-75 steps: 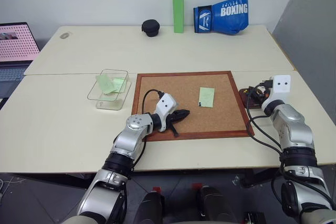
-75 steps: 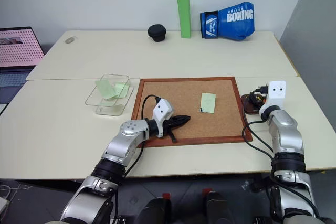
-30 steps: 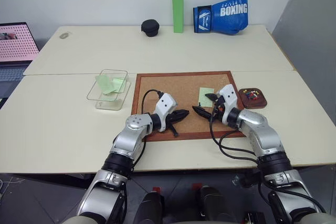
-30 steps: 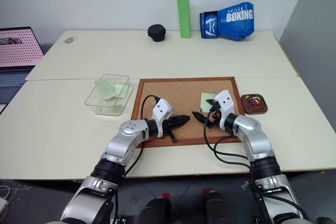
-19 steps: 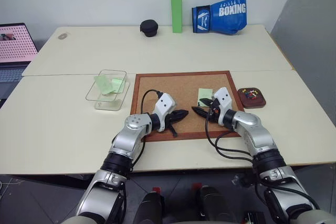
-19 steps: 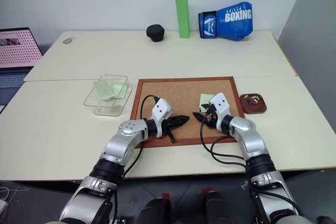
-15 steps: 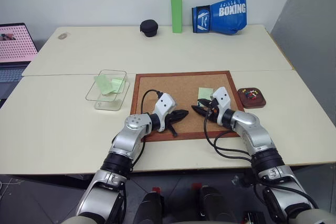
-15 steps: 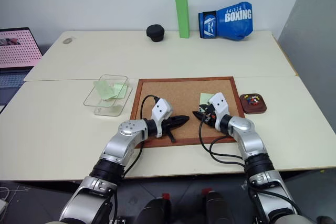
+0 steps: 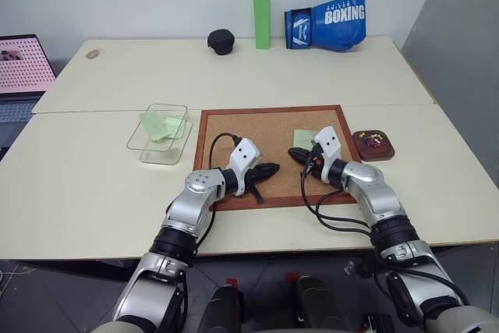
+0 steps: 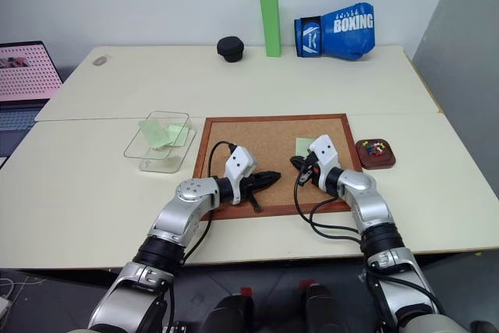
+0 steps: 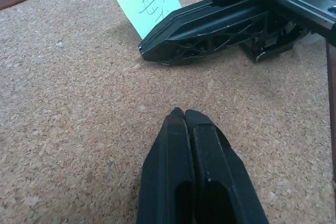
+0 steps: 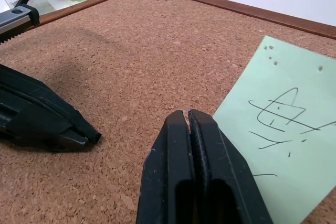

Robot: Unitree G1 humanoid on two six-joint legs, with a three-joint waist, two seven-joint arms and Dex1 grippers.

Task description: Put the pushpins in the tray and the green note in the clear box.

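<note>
The green note [image 9: 305, 139] lies flat on the cork board [image 9: 257, 126], with pencil marks and small holes showing in the right wrist view [image 12: 283, 124]. My right gripper [image 9: 294, 152] is shut, its tips at the note's near left corner; nothing shows between its fingers [image 12: 202, 145]. My left gripper [image 9: 274, 168] is shut and empty, resting low over the cork a short way left of it [image 11: 184, 113]. The tray [image 9: 360, 148] sits just right of the board and holds several coloured pushpins [image 9: 374, 139]. The clear box [image 9: 140, 146], left of the board, holds green slips.
A tall green block [image 9: 262, 13], a blue boxing glove [image 9: 327, 19] and a black round object [image 9: 222, 40] stand along the table's back edge. A laptop [image 9: 23, 68] sits at the far left. Cables trail from both wrists over the board's front edge.
My right gripper's fingers went from open to shut at the note's corner. The left arm stayed put.
</note>
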